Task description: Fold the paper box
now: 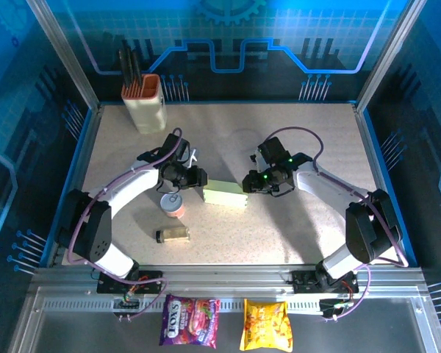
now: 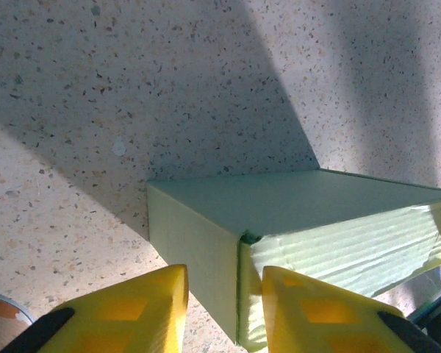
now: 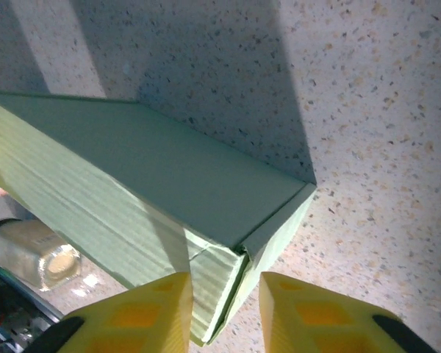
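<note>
The paper box (image 1: 226, 194) is a pale green closed rectangular box lying on the speckled table's middle. My left gripper (image 1: 199, 179) is at its left end and my right gripper (image 1: 250, 182) at its right end. In the left wrist view the yellow fingers (image 2: 151, 305) of the left gripper (image 2: 225, 272) stand apart over a near corner of the box (image 2: 294, 202), with a gap on each side. In the right wrist view the right gripper (image 3: 225, 278) likewise straddles a corner of the box (image 3: 162, 173), where an end flap sits slightly ajar. Both grippers are open and hold nothing.
A cream knife holder (image 1: 145, 103) with an orange rim stands at the back left. A small orange-banded can (image 1: 173, 205) and a lying jar (image 1: 173, 234) sit just left of and nearer than the box. Two snack packets (image 1: 189, 321) (image 1: 266, 325) lie beyond the table's front rail.
</note>
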`<state>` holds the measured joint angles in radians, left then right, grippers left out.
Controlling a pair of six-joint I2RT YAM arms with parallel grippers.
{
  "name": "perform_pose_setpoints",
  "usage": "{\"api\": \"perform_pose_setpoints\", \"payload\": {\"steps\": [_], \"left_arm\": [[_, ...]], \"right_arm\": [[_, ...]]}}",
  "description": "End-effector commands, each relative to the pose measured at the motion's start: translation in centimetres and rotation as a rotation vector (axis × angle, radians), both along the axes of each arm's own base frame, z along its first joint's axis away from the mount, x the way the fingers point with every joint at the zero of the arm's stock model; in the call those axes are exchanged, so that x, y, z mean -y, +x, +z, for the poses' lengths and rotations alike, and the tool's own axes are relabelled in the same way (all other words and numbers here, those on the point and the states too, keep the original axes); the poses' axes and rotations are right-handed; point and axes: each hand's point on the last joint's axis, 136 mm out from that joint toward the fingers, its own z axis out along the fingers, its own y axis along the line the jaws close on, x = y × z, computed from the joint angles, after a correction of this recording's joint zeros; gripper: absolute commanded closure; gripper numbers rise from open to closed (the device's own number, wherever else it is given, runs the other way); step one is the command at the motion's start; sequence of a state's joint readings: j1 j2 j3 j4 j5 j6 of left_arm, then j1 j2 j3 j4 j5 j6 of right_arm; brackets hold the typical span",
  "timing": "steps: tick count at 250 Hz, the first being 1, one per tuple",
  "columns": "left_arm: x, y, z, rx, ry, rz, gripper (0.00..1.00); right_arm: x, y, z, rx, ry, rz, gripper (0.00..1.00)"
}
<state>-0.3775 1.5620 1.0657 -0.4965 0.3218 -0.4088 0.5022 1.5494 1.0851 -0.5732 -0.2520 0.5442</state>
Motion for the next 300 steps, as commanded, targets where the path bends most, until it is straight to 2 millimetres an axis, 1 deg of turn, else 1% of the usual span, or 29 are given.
{"api": "perform_pose_setpoints", "payload": {"steps": [1, 41, 74, 91, 109, 119, 131, 138, 150, 158, 164, 173, 182, 195, 210, 226, 264, 279, 300], "left_arm": [[0.4, -0.8, -1.2, -0.034, -0.028, -0.034, 0.71], [0.9, -1.3, -2.1, -0.063, -0.069, -0.029, 0.81], [1.0, -1.8, -2.7, -0.085, -0.09, -0.024, 0.91], [0.9, -2.0, -2.7, -0.083, -0.091, -0.016, 0.92], [0.8, -2.0, -1.7, -0.057, -0.097, -0.012, 0.91], [0.7, -1.8, -0.9, -0.034, -0.102, -0.003, 0.89], [0.5, -1.6, 0.1, -0.002, -0.099, 0.008, 0.82], [0.4, -1.5, 0.6, 0.013, -0.097, 0.015, 0.78], [0.1, -1.3, 1.4, 0.032, -0.096, 0.028, 0.67], [0.1, -1.2, 1.9, 0.042, -0.099, 0.033, 0.63], [0.1, -1.1, 2.2, 0.046, -0.102, 0.035, 0.6], [0.1, -1.0, 2.5, 0.049, -0.105, 0.038, 0.51], [0.1, -0.9, 2.6, 0.046, -0.107, 0.043, 0.45], [0.1, -0.8, 2.7, 0.041, -0.112, 0.047, 0.4], [0.3, -0.7, 2.5, 0.023, -0.125, 0.048, 0.36], [0.7, -0.7, 2.3, -0.003, -0.147, 0.045, 0.32], [1.8, -0.4, 1.8, -0.044, -0.202, 0.039, 0.31], [2.0, -0.3, 1.5, -0.054, -0.212, 0.037, 0.31], [2.5, 0.0, 1.6, -0.063, -0.235, 0.031, 0.31]], "right_arm": [[0.7, -0.6, -2.2, -0.061, -0.016, -0.019, 0.73], [0.7, -0.7, -2.9, -0.076, -0.008, -0.026, 0.8], [0.4, -0.8, -3.1, -0.079, 0.008, -0.026, 0.86], [0.4, -0.7, -2.9, -0.074, 0.011, -0.025, 0.87], [0.4, -0.6, -2.4, -0.066, 0.013, -0.027, 0.87], [0.4, -0.5, -2.1, -0.058, 0.014, -0.028, 0.85], [0.3, -0.3, -1.5, -0.045, 0.018, -0.028, 0.81], [0.3, -0.4, -1.2, -0.042, 0.02, -0.028, 0.78], [0.2, -0.2, -0.6, -0.03, 0.027, -0.029, 0.73], [0.2, -0.2, -0.3, -0.026, 0.033, -0.029, 0.68], [0.1, -0.2, -0.1, -0.024, 0.038, -0.03, 0.65], [0.1, -0.2, 0.2, -0.019, 0.044, -0.032, 0.62], [0.1, -0.1, 0.4, -0.016, 0.051, -0.033, 0.58], [-0.1, -0.1, 0.7, -0.013, 0.063, -0.035, 0.52], [-0.3, -0.1, 0.8, -0.016, 0.075, -0.034, 0.46], [-0.6, 0.1, 1.0, -0.014, 0.095, -0.034, 0.42], [-1.6, 0.6, 1.1, -0.027, 0.152, -0.032, 0.36], [-2.0, 0.8, 1.2, -0.033, 0.18, -0.033, 0.35], [-2.7, 1.0, 1.4, -0.045, 0.22, -0.031, 0.34]]}}
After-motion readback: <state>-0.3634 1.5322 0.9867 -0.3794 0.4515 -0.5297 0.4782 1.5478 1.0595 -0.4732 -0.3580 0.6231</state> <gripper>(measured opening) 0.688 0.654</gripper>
